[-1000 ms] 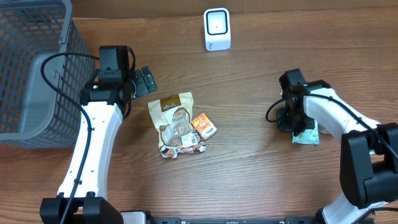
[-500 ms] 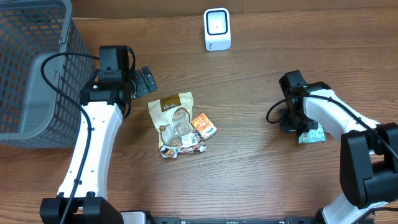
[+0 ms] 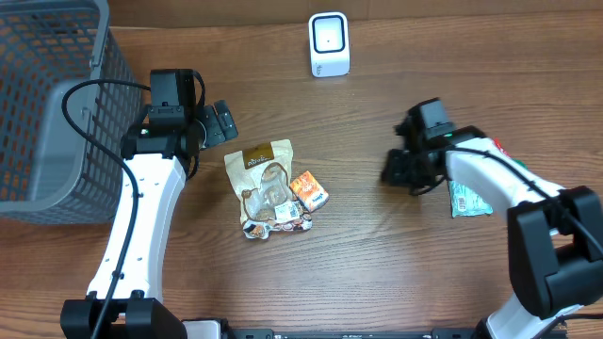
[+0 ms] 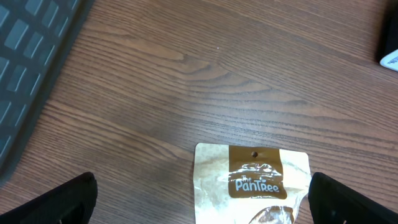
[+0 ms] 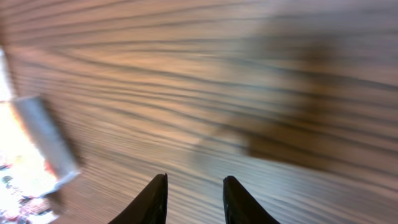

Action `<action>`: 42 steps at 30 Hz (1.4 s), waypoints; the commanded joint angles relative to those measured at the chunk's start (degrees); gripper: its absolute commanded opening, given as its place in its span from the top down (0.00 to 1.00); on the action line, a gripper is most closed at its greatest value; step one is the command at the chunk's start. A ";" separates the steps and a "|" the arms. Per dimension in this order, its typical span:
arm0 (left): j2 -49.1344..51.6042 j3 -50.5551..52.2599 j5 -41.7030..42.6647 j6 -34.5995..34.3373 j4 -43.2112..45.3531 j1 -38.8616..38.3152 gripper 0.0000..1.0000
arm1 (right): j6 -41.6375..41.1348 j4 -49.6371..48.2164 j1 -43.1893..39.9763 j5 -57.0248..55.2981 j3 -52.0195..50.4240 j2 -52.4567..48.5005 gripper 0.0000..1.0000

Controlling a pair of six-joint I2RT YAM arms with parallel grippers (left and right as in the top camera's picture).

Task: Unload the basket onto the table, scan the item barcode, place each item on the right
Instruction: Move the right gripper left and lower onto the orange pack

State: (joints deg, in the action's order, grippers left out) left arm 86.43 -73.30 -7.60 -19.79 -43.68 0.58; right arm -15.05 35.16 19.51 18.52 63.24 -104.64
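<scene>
While both jaws gape empty, pouches [image 3: 267,184] lie between basket [image 3: 99,42], scanner [image 3: 329,43] and packet [image 3: 468,200].

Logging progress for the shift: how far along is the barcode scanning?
Done: nothing visibly scanned; the teal packet lies on the table, apart from the right gripper, whose fingers are empty. In hand: nothing; the left gripper hangs open above the Pantree pouch. Left: grasp an item and show it to the white scanner.
</scene>
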 commanded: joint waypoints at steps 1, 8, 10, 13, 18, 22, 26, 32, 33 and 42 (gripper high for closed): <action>0.46 -0.59 -0.70 -0.37 0.20 0.15 0.00 | -0.17 -4.22 5.31 3.41 -0.24 0.11 0.69; 0.46 -0.59 -0.70 -0.37 0.20 0.15 0.00 | 0.07 -16.55 15.02 -5.53 -0.24 0.04 0.65; 0.46 -0.59 -0.70 -0.37 0.20 0.15 0.00 | 0.04 -17.49 17.38 -9.88 -0.24 0.04 0.65; 0.46 -0.59 -0.70 -0.37 0.20 0.15 0.00 | 0.04 -17.75 19.93 -14.51 -0.24 0.04 0.65; 0.46 -0.59 -0.70 -0.37 0.20 0.15 0.00 | 0.04 -18.53 21.38 -15.52 -0.24 -0.07 0.65; 0.46 -0.59 -0.70 -0.35 0.20 0.15 0.00 | 0.04 -18.62 21.35 -15.54 -0.24 -1.03 0.65; 0.46 -0.59 -0.70 -0.37 0.20 0.15 0.00 | 0.04 -18.64 21.35 -15.47 -0.24 -2.71 0.65; 0.46 -0.59 -0.70 -0.35 0.20 0.15 0.00 | 0.04 -18.18 21.35 -15.52 -0.24 -4.37 0.65; 0.46 -0.59 -0.70 -0.37 0.20 0.15 0.00 | 0.04 -18.16 21.35 -15.54 -0.24 -4.72 0.65; 0.46 -0.59 -0.70 -0.37 0.20 0.15 0.00 | 0.02 -17.51 21.29 -20.02 -0.24 -5.60 0.65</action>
State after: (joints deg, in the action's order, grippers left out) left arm 86.43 -73.30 -7.60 -19.77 -43.70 0.58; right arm -14.98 17.52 40.91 1.06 63.20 -109.38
